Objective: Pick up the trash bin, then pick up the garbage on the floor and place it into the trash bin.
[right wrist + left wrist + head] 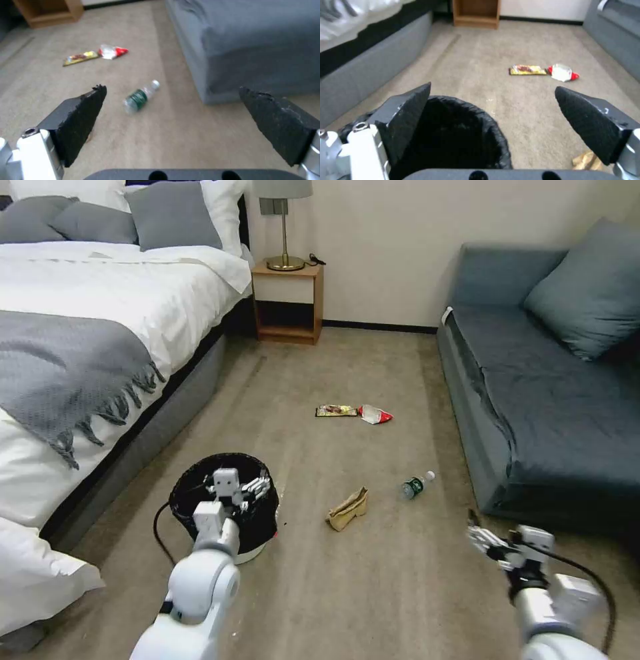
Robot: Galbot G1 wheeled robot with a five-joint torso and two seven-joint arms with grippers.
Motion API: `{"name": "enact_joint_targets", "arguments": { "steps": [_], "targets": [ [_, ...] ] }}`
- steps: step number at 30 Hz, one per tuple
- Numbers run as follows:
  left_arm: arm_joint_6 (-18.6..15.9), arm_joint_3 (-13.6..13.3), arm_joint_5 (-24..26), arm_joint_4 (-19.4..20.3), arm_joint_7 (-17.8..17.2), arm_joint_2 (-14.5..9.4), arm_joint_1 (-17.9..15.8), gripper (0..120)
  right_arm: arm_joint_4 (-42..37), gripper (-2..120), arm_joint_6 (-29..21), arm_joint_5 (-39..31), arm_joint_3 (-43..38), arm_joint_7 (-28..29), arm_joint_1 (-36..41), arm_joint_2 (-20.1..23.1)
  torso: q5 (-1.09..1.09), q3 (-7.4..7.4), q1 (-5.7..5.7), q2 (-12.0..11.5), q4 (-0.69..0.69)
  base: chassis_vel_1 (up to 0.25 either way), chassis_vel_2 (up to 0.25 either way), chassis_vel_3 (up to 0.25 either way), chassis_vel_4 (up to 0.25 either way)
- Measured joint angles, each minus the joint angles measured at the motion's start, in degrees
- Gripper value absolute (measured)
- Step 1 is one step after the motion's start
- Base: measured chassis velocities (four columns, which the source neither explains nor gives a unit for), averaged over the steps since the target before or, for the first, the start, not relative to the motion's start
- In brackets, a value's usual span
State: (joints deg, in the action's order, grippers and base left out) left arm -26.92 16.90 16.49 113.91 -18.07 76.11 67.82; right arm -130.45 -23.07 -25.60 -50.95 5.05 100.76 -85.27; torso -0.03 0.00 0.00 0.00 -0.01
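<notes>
- Head view: my left gripper [248,492] hangs over the trash bin [200,480], fingers spread wide, holding nothing. The bin stands upright on the carpet [320,593] at my 11 o'clock, just beside the bed [80,353]. My right gripper [481,540] hovers low at 1 o'clock, near the sofa [533,407].
- Garbage, 4 items: paper bag [348,509] at 12, bottle [417,485] lying toward 1, snack wrapper [336,411] and red-and-white packet [376,415] farther ahead, just beside each other.
- Left wrist view: 1 finger [407,117] sits over the bin's black liner [476,125], the other beyond the rim; wide gap.
- Right wrist view: pads [80,120] wide apart, empty; bottle [140,97] on carpet ahead between them, well apart.
</notes>
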Motion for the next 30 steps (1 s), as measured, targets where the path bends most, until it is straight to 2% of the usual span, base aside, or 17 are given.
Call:
{"name": "enact_joint_targets", "arguments": {
  "steps": [1, 2, 3, 5, 10, 19, 26, 27, 30],
  "targets": [
    [-1.66, -0.91, 1.0, -0.07, -1.06, -0.61, -1.28, 100, -0.32, 100, -0.79, -1.1, -0.21, 0.18, 0.38, -0.27, 0.01, 0.0, 0.0, 0.0, -0.01, 0.0, 0.0, 0.0, 0.0],
    [-1.66, -0.91, 1.0, -0.07, -1.06, -0.61, -1.28, 100, -0.32, 100, -0.79, -1.1, -0.21, 0.18, 0.38, -0.27, 0.01, 0.0, 0.0, 0.0, -0.01, 0.0, 0.0, 0.0, 0.0],
    [-3.55, -2.14, 2.65, -0.26, -2.58, -1.5, -3.07, 100, -0.35, 100, -1.19, -1.7, -0.28, 0.31, 0.54, -0.43, 0.06, 0.0, 0.0, 0.0, 0.01, 0.0, 0.0, 0.0, 0.0],
    [-4.29, -3.47, 5.55, -1.18, -4.21, -3.16, -5.48, 100, -0.39, 100, -1.28, -2.07, -0.33, 0.36, 0.51, -0.43, 0.03, 0.0, 0.0, 0.0, 0.0, 0.0, 0.0, 0.0, 0.0],
    [-4.34, -3.48, 6.45, -1.41, -4.51, -3.75, -6.02, 100, -0.3, 100, -1.27, -2.22, -0.31, 0.36, 0.32, -0.28, 0.03, 0.0, 0.0, 0.0, 0.02, 0.0, 0.0, 0.0, 0.0],
    [-4.08, -1.97, 7.3, -1.15, -4.54, -4.5, -5.94, 100, 0.51, 100, -0.94, -2.09, 0.12, 0.33, -0.17, -0.12, 0.03, 0.0, 0.0, 0.0, 0.02, 0.0, 0.0, 0.0, 0.0],
    [-5.43, 1.45, 8.84, -0.19, -5.36, -8.38, -5.03, 100, 1.5, 100, -0.47, -1.99, 0.4, 0.21, -0.5, 0.04, 0.03, 0.0, 0.0, 0.0, 0.02, 0.0, 0.0, 0.0, 0.0],
    [-5.43, 1.45, 8.84, -0.19, -5.36, -8.38, -5.03, 100, 1.5, 100, -0.47, -1.99, 0.4, 0.21, -0.5, 0.04, 0.03, 0.0, 0.0, 0.0, 0.02, 0.0, 0.0, 0.0, 0.0],
    [-6.04, 3.71, 9.92, 0.49, -5.39, -10.3, -4.3, 100, 1.72, 100, -0.33, -1.89, 0.85, 0.19, -0.67, 0.03, 0.03, 0.0, 0.0, 0.0, 0.02, 0.0, 0.0, 0.0, 0.0]
  ]
}}
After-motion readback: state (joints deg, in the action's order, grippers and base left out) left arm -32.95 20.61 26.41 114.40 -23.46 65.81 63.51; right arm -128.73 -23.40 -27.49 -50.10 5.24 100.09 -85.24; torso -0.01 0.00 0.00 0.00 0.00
